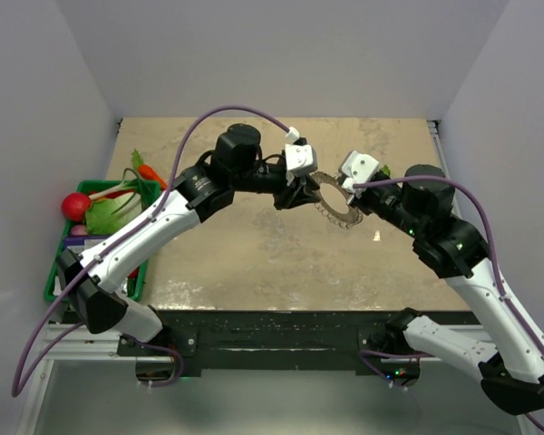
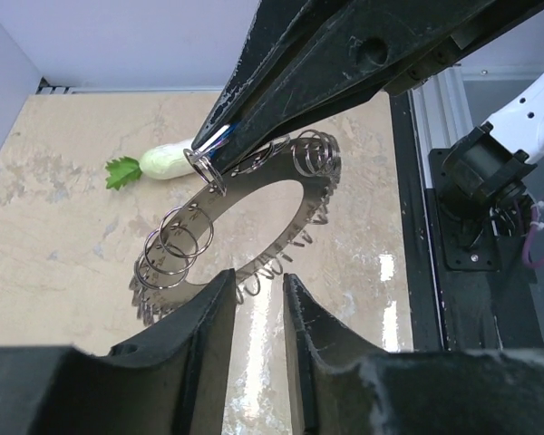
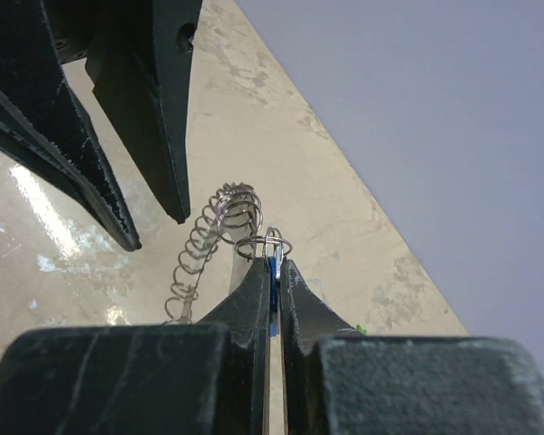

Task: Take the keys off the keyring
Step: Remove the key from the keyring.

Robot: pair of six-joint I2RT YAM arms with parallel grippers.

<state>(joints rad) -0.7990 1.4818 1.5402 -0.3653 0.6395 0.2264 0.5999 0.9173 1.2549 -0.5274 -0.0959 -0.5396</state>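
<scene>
My right gripper (image 3: 274,265) pinches the small silver key with the bright blue head (image 3: 272,272). The wide grey coiled metal keyring (image 2: 177,249) hangs off its tip. My left gripper (image 2: 258,276) gapes opposite, so pulling may just drag everything.

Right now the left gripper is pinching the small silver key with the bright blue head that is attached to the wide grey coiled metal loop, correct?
No, the right gripper is pinching the key on the loop; the right wrist view shows its blue head between that gripper's fingers. The left gripper is open.
</scene>
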